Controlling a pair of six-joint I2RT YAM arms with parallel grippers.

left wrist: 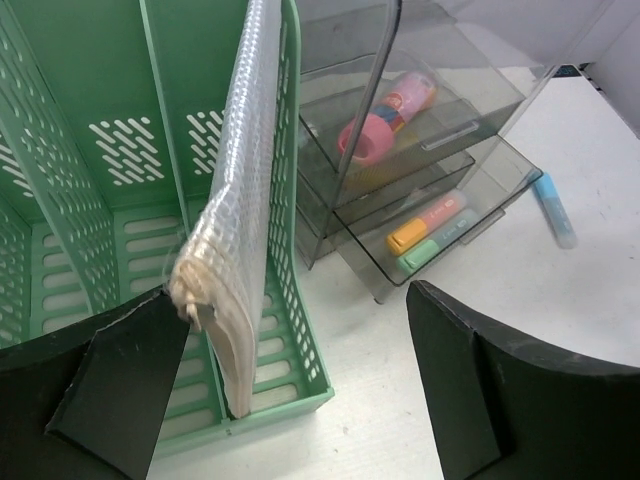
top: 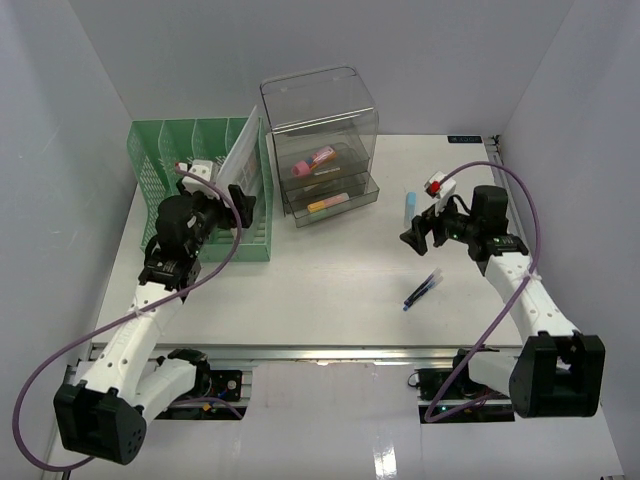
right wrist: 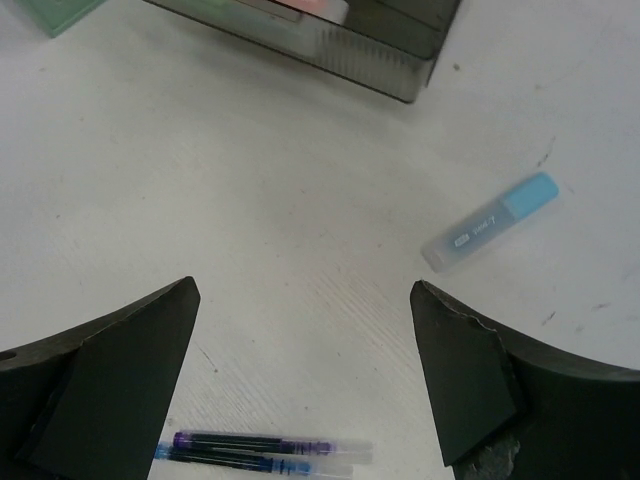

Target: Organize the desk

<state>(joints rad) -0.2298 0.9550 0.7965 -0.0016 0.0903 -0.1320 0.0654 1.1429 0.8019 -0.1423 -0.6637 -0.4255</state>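
The white desk (top: 330,285) has a metal rail along its front edge. My left gripper (top: 240,205) is open beside the right end of the green mesh file rack (top: 170,170). In the left wrist view the gripper (left wrist: 290,390) is open, and its left finger (left wrist: 120,390) lies right by the lower corner of a white mesh zip pouch (left wrist: 235,200) standing in the rack's rightmost slot (left wrist: 290,330). My right gripper (top: 420,235) is open and empty above bare desk. Two pens (right wrist: 265,452), purple and blue, lie just below it (right wrist: 305,380).
A clear grey drawer box (top: 320,140) stands behind the centre, its two drawers pulled out. The upper holds a pink item (left wrist: 385,115), the lower orange and green highlighters (left wrist: 430,235). A light blue highlighter (top: 410,208) lies right of the box. The pens (top: 422,290) lie front right.
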